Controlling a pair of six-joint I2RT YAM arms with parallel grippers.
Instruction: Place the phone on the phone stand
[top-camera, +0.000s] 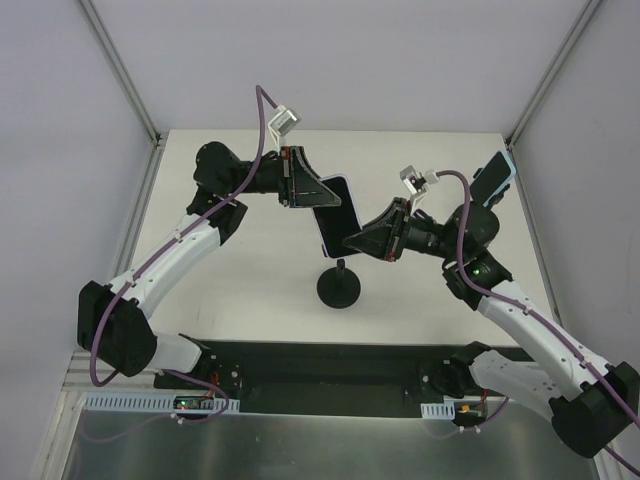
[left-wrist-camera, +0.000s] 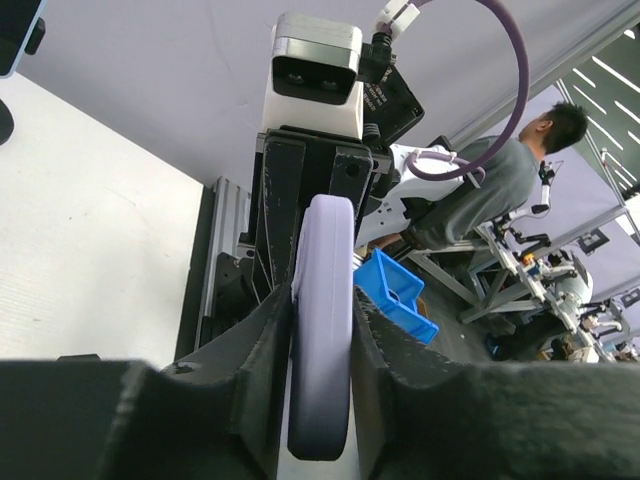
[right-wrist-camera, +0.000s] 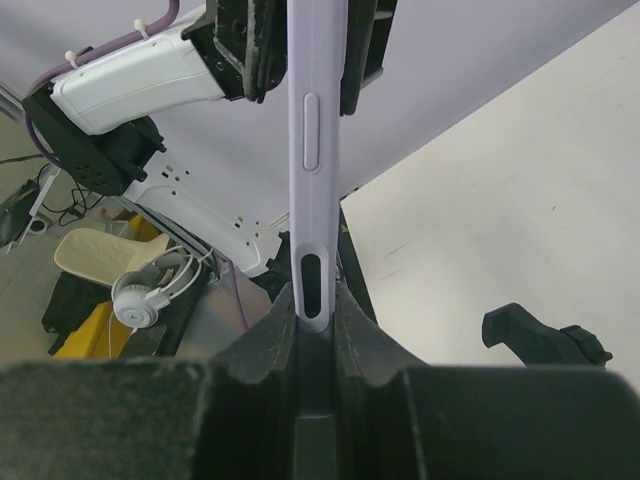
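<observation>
Phone (top-camera: 338, 212), in a lilac case, hangs in the air over the table (top-camera: 250, 295), at 12 o'clock from the black phone stand (top-camera: 339, 287) and apart from it. In the top view its long axis runs from about 12 o'clock to 6 o'clock, with the dark face turned partly upward. The left gripper (top-camera: 318, 192) meets it from 10 o'clock, its fingers lying against both flat faces near the far end. The right gripper (top-camera: 352, 240) comes in from 4 o'clock, its fingers pinched tight on the near end.
</observation>
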